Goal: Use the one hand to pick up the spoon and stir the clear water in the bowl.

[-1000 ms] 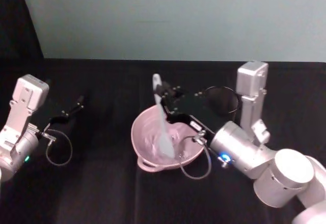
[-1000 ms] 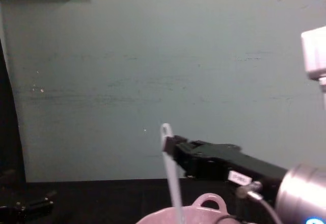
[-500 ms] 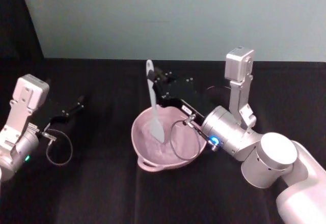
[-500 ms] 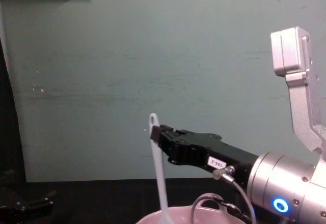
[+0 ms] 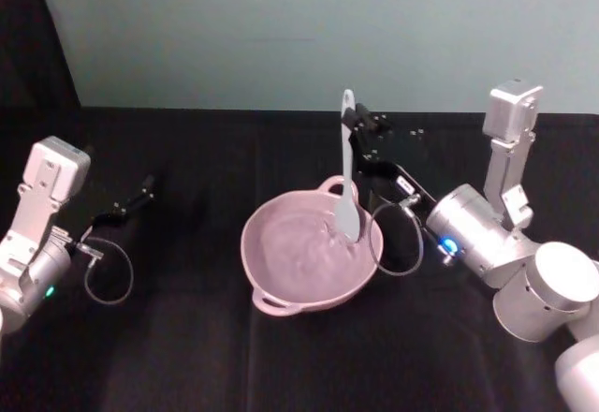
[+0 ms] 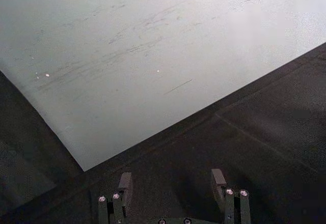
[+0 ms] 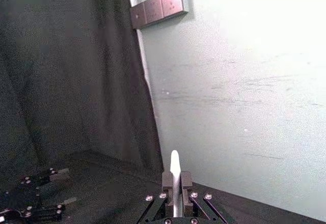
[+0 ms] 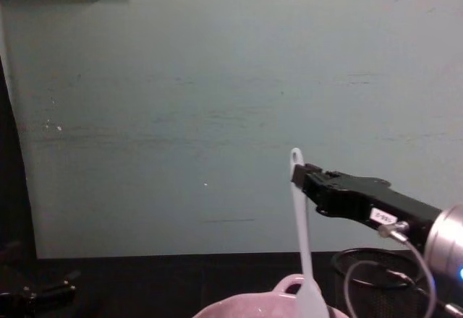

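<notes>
Two jaws of the right gripper [image 5: 357, 124] are clamped on the upper handle of the spoon [image 5: 347, 183]. The spoon stands nearly upright, its blade down inside the right part of the pink bowl [image 5: 271, 292] at the middle of the black table [image 5: 187, 356]. The left gripper [image 5: 140, 193], jaws apart, sits low at the far left.

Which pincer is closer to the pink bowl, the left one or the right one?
Right. The right pincer holds the spoon above the bowl's far right side, with the blade dipped inside. The left pincer sits open, well off to the bowl's left.
</notes>
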